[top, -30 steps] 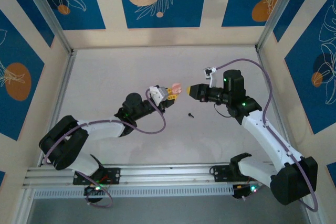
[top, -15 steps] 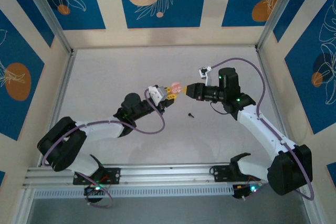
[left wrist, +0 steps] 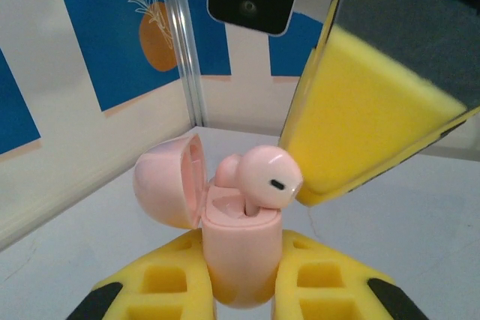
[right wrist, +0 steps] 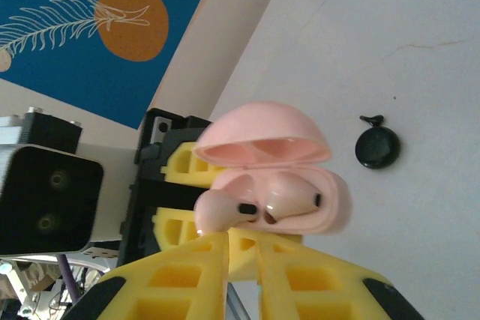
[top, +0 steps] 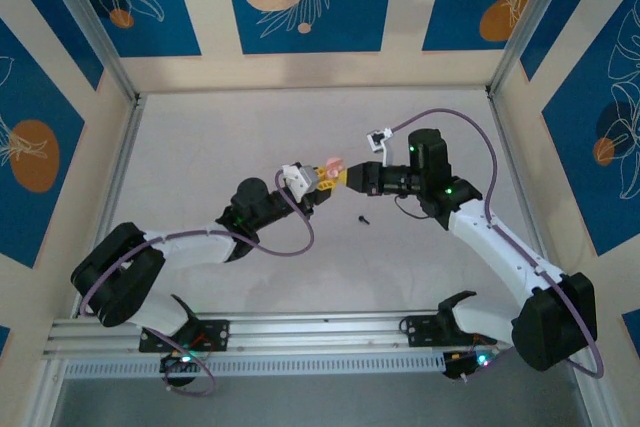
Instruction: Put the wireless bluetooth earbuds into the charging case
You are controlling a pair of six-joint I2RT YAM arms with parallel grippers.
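While my left gripper (left wrist: pixel 241 301) pinches pink charging case (left wrist: pixel 238 249) tight, lid (left wrist: pixel 169 185) flipped open, my right gripper (right wrist: pixel 241 243) has fingers slightly apart, tips touching pink earbud (left wrist: pixel 268 177) sticking half out of case. Other earbud (right wrist: pixel 291 201) lies inside. Second ago, right gripper sat apart from case; now right up against it.

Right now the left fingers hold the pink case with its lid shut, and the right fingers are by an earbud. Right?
No: the lid is open, tipped back off the pink case, as the left wrist view shows. The left fingers do hold it, with the right fingers by an earbud.
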